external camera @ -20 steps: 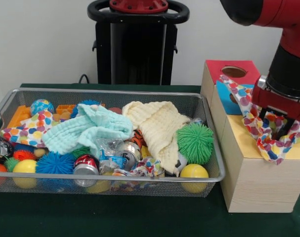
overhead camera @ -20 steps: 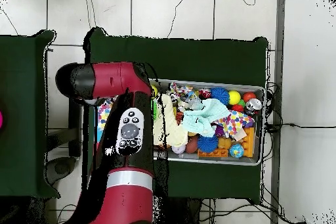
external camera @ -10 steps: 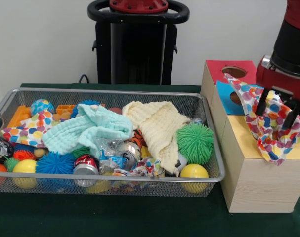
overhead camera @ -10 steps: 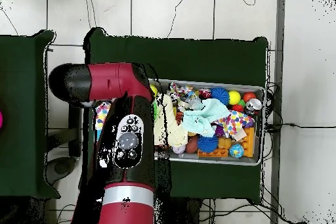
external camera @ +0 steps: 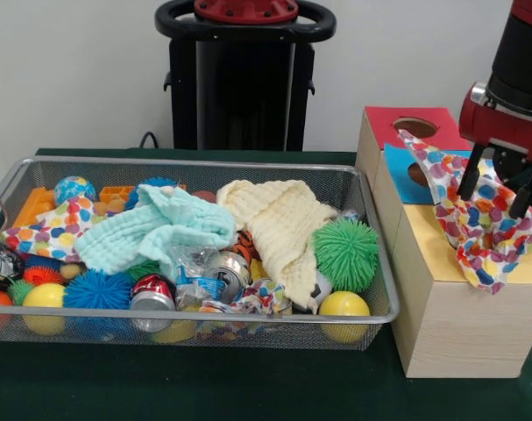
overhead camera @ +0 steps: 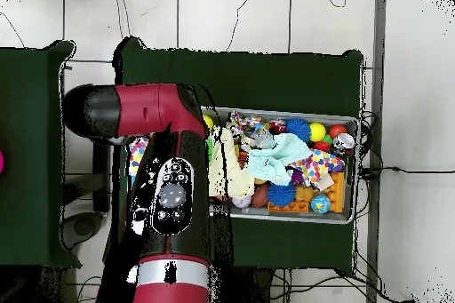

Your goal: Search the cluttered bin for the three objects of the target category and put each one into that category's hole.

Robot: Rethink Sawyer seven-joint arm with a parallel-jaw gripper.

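At the right edge of the front view we see the red and black arm's gripper (external camera: 502,187) hanging above the light wooden sorting box (external camera: 458,324). Its two dark fingers (external camera: 469,178) are spread apart, released, with nothing between them. Their tips sit just over the white cloth printed with coloured dots (external camera: 476,230), which lies draped across the box top. This cloth runs from the blue panel (external camera: 399,175) down over the yellow panel (external camera: 432,250), and one corner hangs past the box's front edge at the lower right. The red panel (external camera: 393,118), at the upper part of the box, has a round hole (external camera: 414,127) that stays uncovered.

Filling the left and centre of the frame is the silver wire-mesh bin (external camera: 187,329), which rests on the dark green tablecloth (external camera: 204,386). Inside it, a mint green waffle cloth (external camera: 152,230) lies in the middle, touching a pale yellow waffle cloth (external camera: 279,224) to its right. A second dotted cloth (external camera: 46,230) sits at the bin's left side. Beside the yellow cloth is a green spiky ball (external camera: 346,253), with a yellow smooth ball (external camera: 344,305) just below it in the lower right corner. A blue spiky ball (external camera: 97,289) and a crushed red drinks can (external camera: 152,292) lie near the front wall.

In the overhead view, the arm (overhead camera: 169,193) covers the box at centre left, and the bin (overhead camera: 347,215) shows to its right.
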